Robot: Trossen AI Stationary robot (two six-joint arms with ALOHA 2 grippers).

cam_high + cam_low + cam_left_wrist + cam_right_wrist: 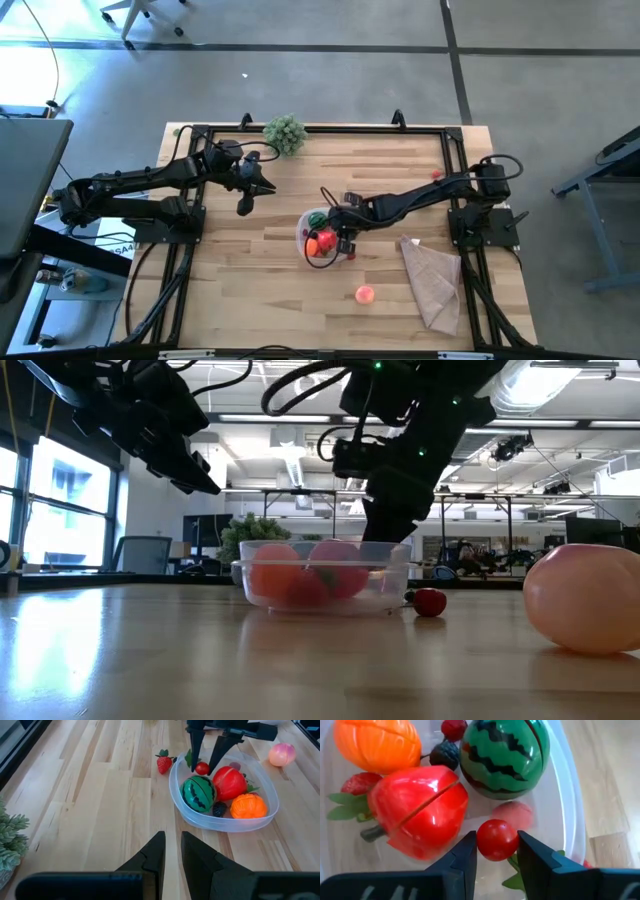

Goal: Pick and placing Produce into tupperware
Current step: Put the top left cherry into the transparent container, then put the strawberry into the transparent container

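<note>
Right hand point(496, 851) grips a small red ball point(496, 840) inside the tub point(220, 822) — left hand point(171, 851) hangs clenched, empty.

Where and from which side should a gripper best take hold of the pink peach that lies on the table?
Grip the pink peach across its widest middle, coming straight down from above. It is round and lies alone on bare table, apart from the tan cloth, so both sides are free.

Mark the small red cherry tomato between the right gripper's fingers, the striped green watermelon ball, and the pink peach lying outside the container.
small red cherry tomato point(496, 840), right wrist view, centre of its skin.
striped green watermelon ball point(502, 755), right wrist view, middle stripe.
pink peach point(365, 294), high view, top.
</note>
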